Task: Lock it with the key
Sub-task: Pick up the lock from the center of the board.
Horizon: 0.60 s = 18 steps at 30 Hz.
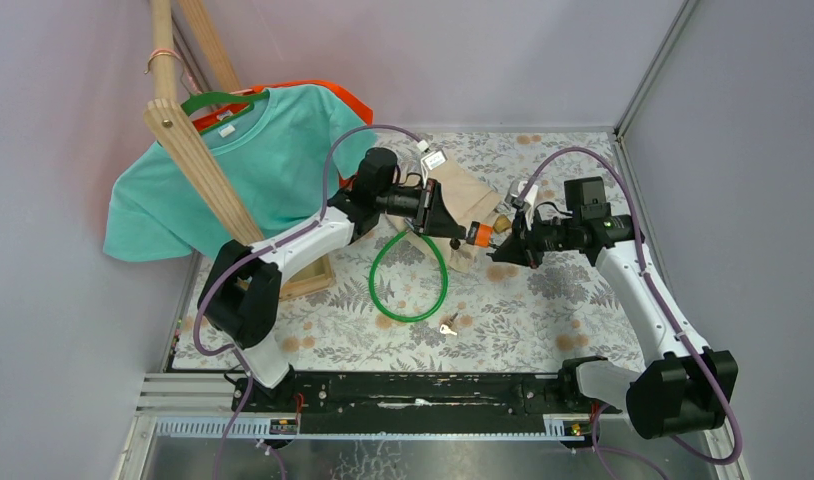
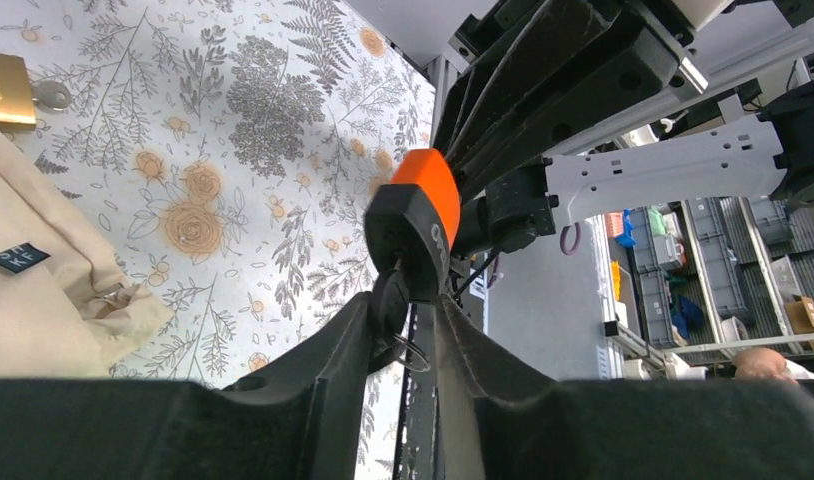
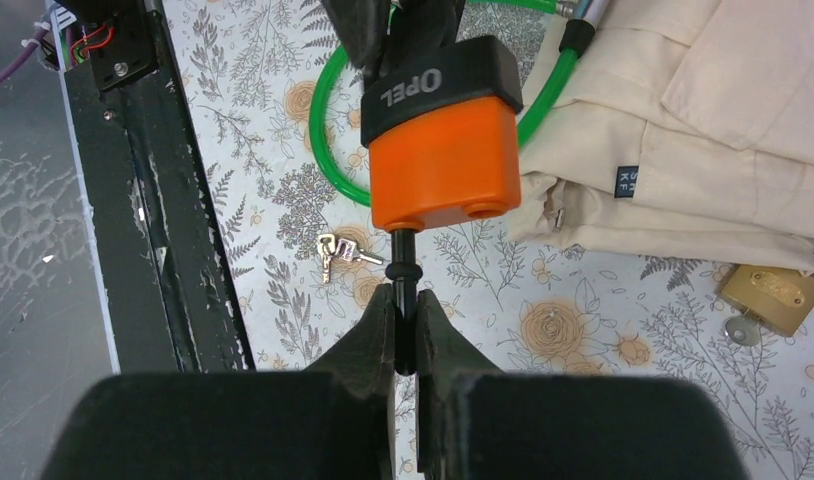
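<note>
at the near edge of the flowered table (image 1: 543, 310), a small bunch of spare keys (image 1: 449, 325) is lying flat, just beside the loop of the green cable (image 1: 383, 295), which is curling back toward the middle.

above that, the two arms are meeting over the table and carrying the orange lock (image 3: 443, 165) between them, clear of the surface. the right gripper (image 3: 405, 300) is pinching tight on the black stem (image 3: 404, 250) sticking out of the lock's orange end. at the black end, the key (image 2: 388, 300) is sitting in the keyhole with its ring dangling, and the left gripper (image 2: 405, 305) is standing partly apart around the key's head. one finger is looking to be against it, but i cannot tell whether it is truly gripping.

so the turning step is looking to be the one in hand. the next move is calling for the left jaws to be firmly on the key head, then a twist about the key's own axis while the right arm is bracing the stem against it.

farther back, a beige cloth bag (image 3: 683, 130) is lying with a brass padlock (image 3: 773, 295) just beside it, and a teal t-shirt (image 1: 273, 160) is hanging at the far left.
</note>
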Tool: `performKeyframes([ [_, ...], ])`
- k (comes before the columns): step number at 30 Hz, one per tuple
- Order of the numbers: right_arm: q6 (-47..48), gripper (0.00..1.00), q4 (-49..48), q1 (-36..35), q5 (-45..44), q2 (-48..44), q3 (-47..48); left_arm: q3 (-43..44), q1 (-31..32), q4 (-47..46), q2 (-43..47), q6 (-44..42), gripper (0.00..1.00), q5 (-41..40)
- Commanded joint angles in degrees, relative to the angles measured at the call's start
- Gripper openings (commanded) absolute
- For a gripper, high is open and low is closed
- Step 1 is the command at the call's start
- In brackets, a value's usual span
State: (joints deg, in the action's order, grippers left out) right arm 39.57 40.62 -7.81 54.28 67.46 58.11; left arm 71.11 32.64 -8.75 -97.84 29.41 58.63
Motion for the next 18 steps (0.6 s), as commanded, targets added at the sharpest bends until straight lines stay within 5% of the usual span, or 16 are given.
performKeyframes([
  [1,-1.42,0.00,-5.66,0.32,3.87,-0.05,3.24,-2.03,0.76,-7.28,2.19,3.36,0.41,4.42],
  [9,-1.35,0.00,-5.47,0.22,6.61,0.57,3.39,-3.62,0.89,-10.67,3.27,4.74,0.65,5.28],
  [18,-1.19,0.00,-4.37,-0.61,7.59,0.66,3.68,-2.42,0.94,-6.04,3.08,-2.16,0.69,2.09],
])
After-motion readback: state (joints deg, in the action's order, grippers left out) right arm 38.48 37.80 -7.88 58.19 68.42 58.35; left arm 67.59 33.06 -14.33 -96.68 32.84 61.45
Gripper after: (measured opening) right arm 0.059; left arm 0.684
